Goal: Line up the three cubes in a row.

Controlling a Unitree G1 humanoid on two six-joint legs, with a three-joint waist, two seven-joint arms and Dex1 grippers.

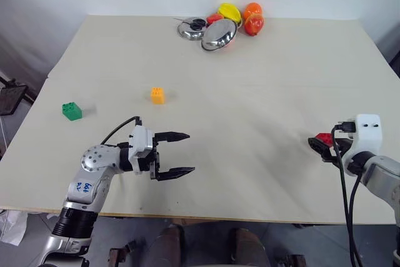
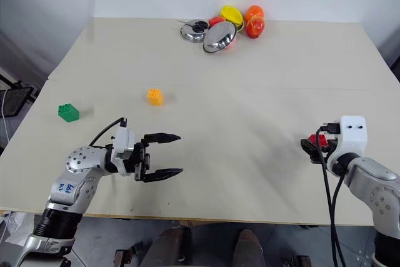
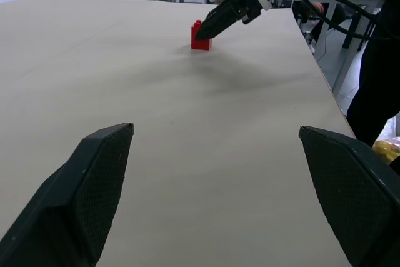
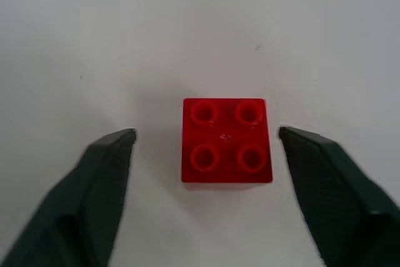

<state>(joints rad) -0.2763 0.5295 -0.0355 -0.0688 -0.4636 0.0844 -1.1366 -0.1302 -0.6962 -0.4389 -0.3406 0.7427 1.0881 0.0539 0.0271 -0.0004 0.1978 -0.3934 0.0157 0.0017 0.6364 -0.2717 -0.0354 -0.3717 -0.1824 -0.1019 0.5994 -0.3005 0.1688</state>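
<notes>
I am holding my right gripper (image 4: 206, 148) over the red cube (image 4: 226, 140), which is sitting flat on the table (image 1: 250, 92) near its right edge; in the right wrist view the two fingers are flanking the block with a gap on each side, so the jaws are parted and gripping nothing. In the left wrist view I am seeing that same gripper's dark fingertips right at the cube. My left gripper (image 1: 181, 153) is hanging above the near left part of the table, pointing toward the right, its jaws spread wide and empty. The orange-yellow cube (image 1: 157, 95) is resting left of centre, and the green cube (image 1: 72, 111) is lying farther left, well apart from it and from the red one. At the far edge I am looking at two steel bowls (image 1: 219, 34) with rounded plastic toys (image 1: 252, 19) beside them.
</notes>
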